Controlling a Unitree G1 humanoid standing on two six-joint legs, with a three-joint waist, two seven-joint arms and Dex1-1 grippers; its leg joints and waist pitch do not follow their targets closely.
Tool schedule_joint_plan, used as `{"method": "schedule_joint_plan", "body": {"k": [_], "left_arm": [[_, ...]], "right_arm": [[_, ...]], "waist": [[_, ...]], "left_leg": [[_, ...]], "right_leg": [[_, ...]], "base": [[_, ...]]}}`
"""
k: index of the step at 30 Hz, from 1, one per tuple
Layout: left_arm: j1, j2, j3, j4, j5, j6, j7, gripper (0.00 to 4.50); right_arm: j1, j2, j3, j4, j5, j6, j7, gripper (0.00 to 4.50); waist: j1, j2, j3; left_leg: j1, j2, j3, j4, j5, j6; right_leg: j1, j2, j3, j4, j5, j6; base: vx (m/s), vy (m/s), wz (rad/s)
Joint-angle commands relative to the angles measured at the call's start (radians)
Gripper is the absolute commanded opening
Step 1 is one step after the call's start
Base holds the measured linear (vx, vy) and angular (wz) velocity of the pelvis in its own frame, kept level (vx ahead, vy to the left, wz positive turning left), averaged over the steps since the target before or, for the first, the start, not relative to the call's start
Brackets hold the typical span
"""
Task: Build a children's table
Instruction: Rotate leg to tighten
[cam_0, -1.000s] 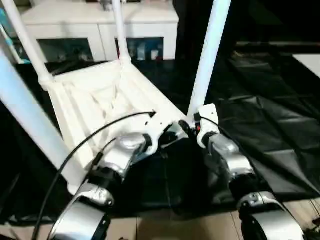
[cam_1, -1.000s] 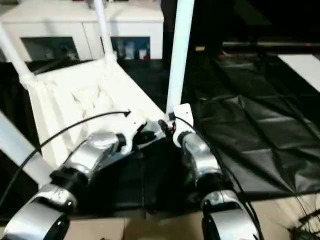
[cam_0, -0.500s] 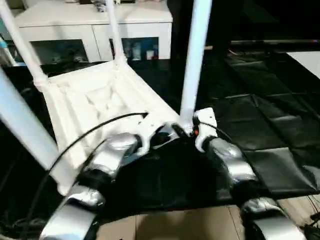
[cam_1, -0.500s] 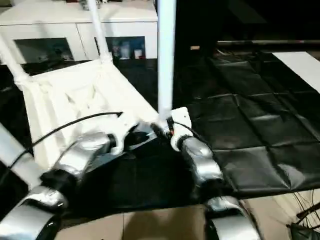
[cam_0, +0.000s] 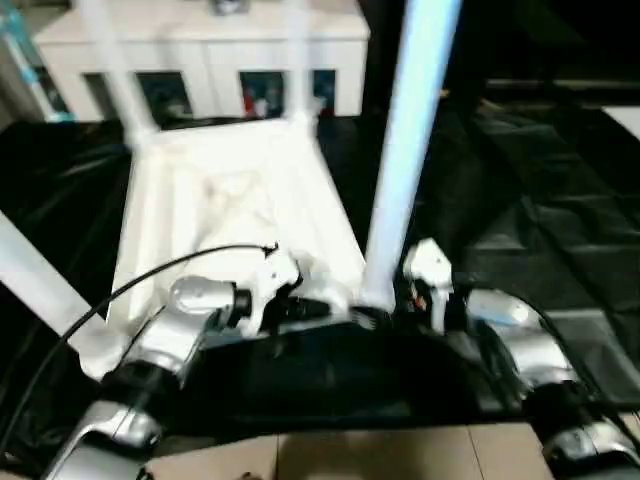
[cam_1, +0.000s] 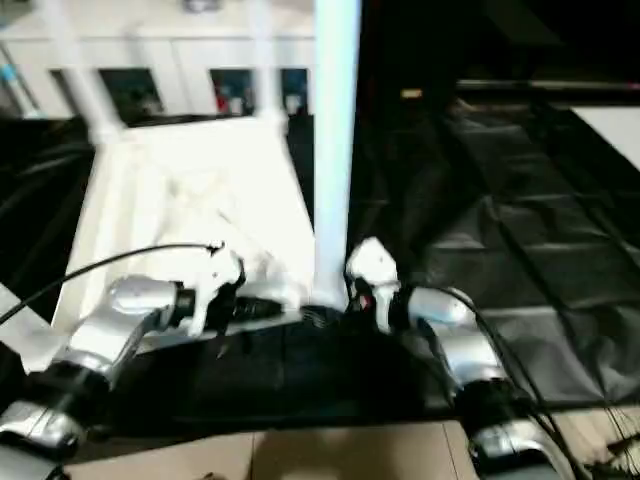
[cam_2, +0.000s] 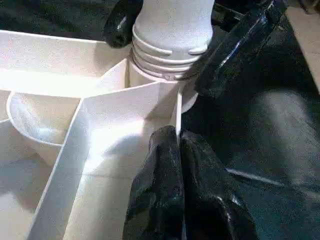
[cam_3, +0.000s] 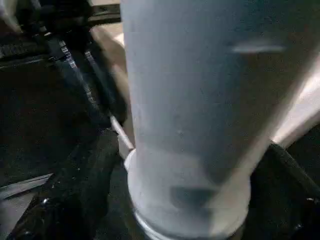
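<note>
Black-draped table: we see one big table under black cloth (cam_0: 560, 230), carrying the work.
Cabinet: one white cabinet (cam_0: 200, 60) with glass doors stands beyond the far edge.
Children's table: one tabletop (cam_0: 235, 215) lies upside down on the cloth, ribbed underside up, its long axis running from the near edge toward the far edge.
Legs: we count four white tube legs, all pointing up, one at each corner; the near right leg (cam_0: 410, 150) is upright in its corner socket (cam_2: 170, 75).
Left gripper: our left gripper (cam_2: 179, 170) has its two fingers pressed together on a thin wall of the tabletop just beside that socket.
Right gripper: our right gripper (cam_3: 170, 165) has its fingers (cam_3: 75, 185) spread to either side of the near right leg's base; we cannot tell whether they press on it.
Change: the near right leg, tilted a second ago, now stands straighter; the tabletop has also turned on the cloth, so it sits squarer in view.
</note>
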Motion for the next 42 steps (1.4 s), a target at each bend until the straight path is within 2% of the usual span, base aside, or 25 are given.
{"method": "schedule_joint_plan", "body": {"k": [1,3,9,11,15,23,24,29,33,38,42], "left_arm": [[0.024,0.000,-0.029,0.020,0.006,0.015,-0.018,0.00],[0.025,0.010,-0.035,0.017,0.013,0.012,-0.020,0.00],[0.029,0.027,-0.046,-0.002,0.045,0.000,0.010,0.00],[0.021,0.018,-0.036,0.008,0.037,0.024,0.020,0.44],[0.009,0.007,-0.021,0.019,0.022,0.039,0.036,0.72],[0.008,0.017,-0.032,0.030,0.030,0.036,0.020,0.72],[0.010,0.025,-0.040,0.027,0.033,0.044,0.006,0.72],[0.008,0.041,-0.056,0.032,0.051,0.053,0.005,0.72],[-0.001,0.049,-0.066,0.042,0.079,0.062,0.027,0.72],[-0.008,0.043,-0.058,0.046,0.063,0.057,0.027,0.72],[-0.008,0.041,-0.057,0.050,0.059,0.055,0.026,0.36]], "right_arm": [[0.003,-0.012,0.020,-0.016,0.008,0.004,0.022,3.73],[-0.002,-0.006,0.020,0.000,-0.004,-0.006,0.020,3.73],[-0.003,-0.010,0.022,-0.009,-0.007,0.003,0.035,3.73],[-0.004,-0.011,0.022,-0.009,-0.007,0.003,0.036,3.85],[-0.003,-0.013,0.022,-0.009,-0.008,0.001,0.036,3.85],[0.003,-0.014,0.023,-0.016,-0.009,0.002,0.038,3.85],[0.004,-0.015,0.026,-0.014,-0.012,0.000,0.038,3.85],[0.004,-0.016,0.028,-0.013,-0.016,-0.003,0.038,3.85],[0.003,-0.016,0.031,-0.010,-0.020,-0.007,0.036,3.85],[0.002,-0.013,0.032,-0.009,-0.022,-0.009,0.034,3.85],[0.001,-0.011,0.033,-0.006,-0.023,-0.011,0.032,3.85]], "waist": [[-0.002,-0.012,-0.053],[-0.002,-0.016,-0.054],[-0.003,-0.015,-0.054],[-0.003,-0.014,-0.053],[-0.002,-0.016,-0.053],[-0.001,-0.015,-0.056],[0.000,-0.011,-0.056],[-0.002,-0.014,-0.057],[-0.002,-0.014,-0.056],[-0.002,-0.014,-0.054],[-0.003,-0.013,-0.053]], "left_leg": [[0.013,0.053,-0.017,-0.068,-0.215,0.085],[0.011,0.052,-0.018,-0.067,-0.208,0.085],[0.012,0.052,-0.018,-0.066,-0.198,0.087],[0.013,0.052,-0.018,-0.067,-0.202,0.081],[0.013,0.051,-0.017,-0.066,-0.208,0.079],[0.013,0.050,-0.018,-0.064,-0.195,0.082],[0.013,0.050,-0.019,-0.064,-0.193,0.082],[0.013,0.049,-0.018,-0.062,-0.187,0.086],[0.013,0.050,-0.019,-0.062,-0.189,0.085],[0.015,0.049,-0.019,-0.064,-0.213,0.074],[0.014,0.050,-0.020,-0.065,-0.229,0.065]], "right_leg": [[0.041,-0.048,0.033,-0.060,-0.118,-0.263],[0.043,-0.051,0.033,-0.060,-0.121,-0.260],[0.042,-0.049,0.033,-0.061,-0.126,-0.252],[0.042,-0.050,0.032,-0.061,-0.133,-0.254],[0.043,-0.050,0.033,-0.062,-0.138,-0.255],[0.044,-0.049,0.032,-0.059,-0.121,-0.256],[0.044,-0.049,0.032,-0.058,-0.118,-0.257],[0.046,-0.048,0.031,-0.057,-0.103,-0.261],[0.045,-0.048,0.031,-0.057,-0.108,-0.261],[0.044,-0.049,0.032,-0.062,-0.152,-0.254],[0.044,-0.049,0.033,-0.062,-0.167,-0.249]], "base": [[0.000,0.000,0.00],[0.000,0.000,0.00],[0.000,0.000,0.00],[0.000,0.000,0.00],[0.000,0.000,0.00],[0.000,0.000,0.00],[0.000,0.000,0.00],[0.000,0.000,0.00],[0.000,0.000,0.00],[0.000,0.000,0.00],[0.000,0.000,0.00]]}}
